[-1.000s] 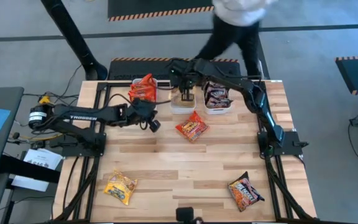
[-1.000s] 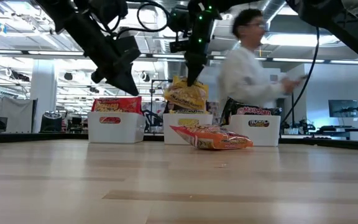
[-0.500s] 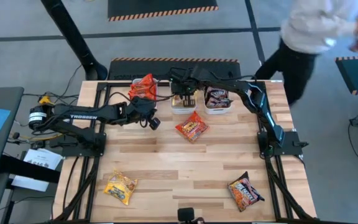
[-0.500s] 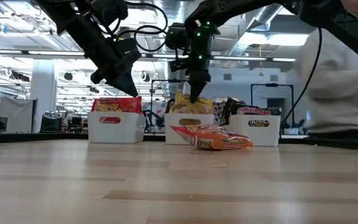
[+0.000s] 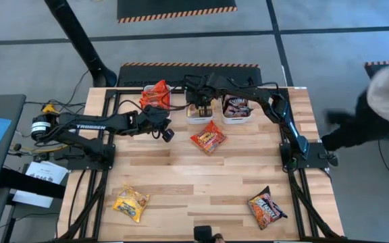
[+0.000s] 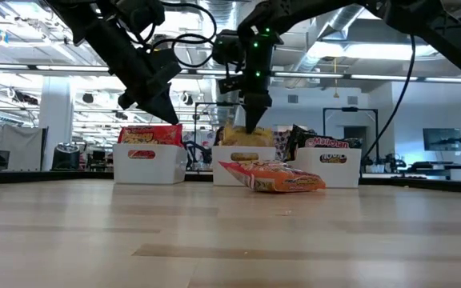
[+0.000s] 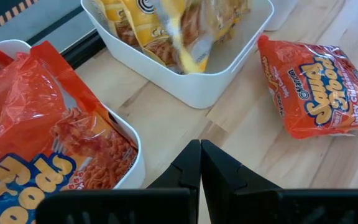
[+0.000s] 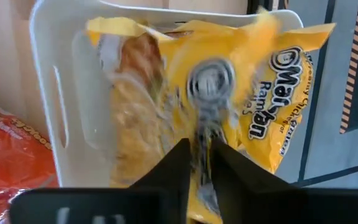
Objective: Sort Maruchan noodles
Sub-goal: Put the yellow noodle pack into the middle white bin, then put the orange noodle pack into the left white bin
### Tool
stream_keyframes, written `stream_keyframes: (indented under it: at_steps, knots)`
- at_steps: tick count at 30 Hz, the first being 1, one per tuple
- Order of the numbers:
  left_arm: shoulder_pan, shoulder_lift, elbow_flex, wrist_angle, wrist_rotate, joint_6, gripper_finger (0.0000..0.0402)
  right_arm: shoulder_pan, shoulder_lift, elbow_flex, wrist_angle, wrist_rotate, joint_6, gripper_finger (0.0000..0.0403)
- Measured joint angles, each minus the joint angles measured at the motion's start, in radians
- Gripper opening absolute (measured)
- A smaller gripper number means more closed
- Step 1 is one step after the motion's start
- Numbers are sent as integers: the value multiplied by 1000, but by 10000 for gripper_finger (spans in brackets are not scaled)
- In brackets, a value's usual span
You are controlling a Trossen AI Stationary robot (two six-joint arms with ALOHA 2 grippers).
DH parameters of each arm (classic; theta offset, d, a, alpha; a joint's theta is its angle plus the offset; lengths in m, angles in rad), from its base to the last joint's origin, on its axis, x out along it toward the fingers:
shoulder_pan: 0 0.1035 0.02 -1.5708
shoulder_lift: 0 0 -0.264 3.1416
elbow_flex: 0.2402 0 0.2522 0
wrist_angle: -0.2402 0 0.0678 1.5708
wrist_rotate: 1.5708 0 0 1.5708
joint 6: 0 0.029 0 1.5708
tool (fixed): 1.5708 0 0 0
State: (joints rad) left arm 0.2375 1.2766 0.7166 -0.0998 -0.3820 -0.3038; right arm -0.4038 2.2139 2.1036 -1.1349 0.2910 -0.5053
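Right tool [image 6: 256, 124] hangs over the middle white tub [image 5: 199, 116] at the far edge of the surface [image 5: 201, 179], fingers slightly parted, a blurred yellow packet [image 8: 229, 99] in the tub just beyond them. Whether it grips that packet, I cannot tell. Left tool [image 5: 165, 133] hovers near the left tub [image 6: 148, 162], fingers pressed together, holding nothing. An orange-red packet [image 5: 208, 139] lies just in front of the tubs. Two more packets, yellow [image 5: 130, 203] and dark [image 5: 266, 207], lie at the near corners.

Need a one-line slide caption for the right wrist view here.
Right gripper above the middle white tub, jaws slightly parted around a yellow Maruchan packet lying in it; an orange-red packet lies outside on the table.
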Motion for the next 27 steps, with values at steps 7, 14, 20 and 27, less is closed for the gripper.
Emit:
stream_keyframes:
  at_steps: [7,14,20,27]
  knots:
    - [0,0,0,0,5,0,0,0,0,0,-7,0,64,151]
    - [0,-9,0,-2,75,-7,0,13,0,81,-124,1,167,204]
    - [0,-74,13,-21,116,-19,0,37,0,201,-267,-1,292,211]
    - [0,-191,29,-94,116,-16,0,67,-13,241,-440,-118,521,207]
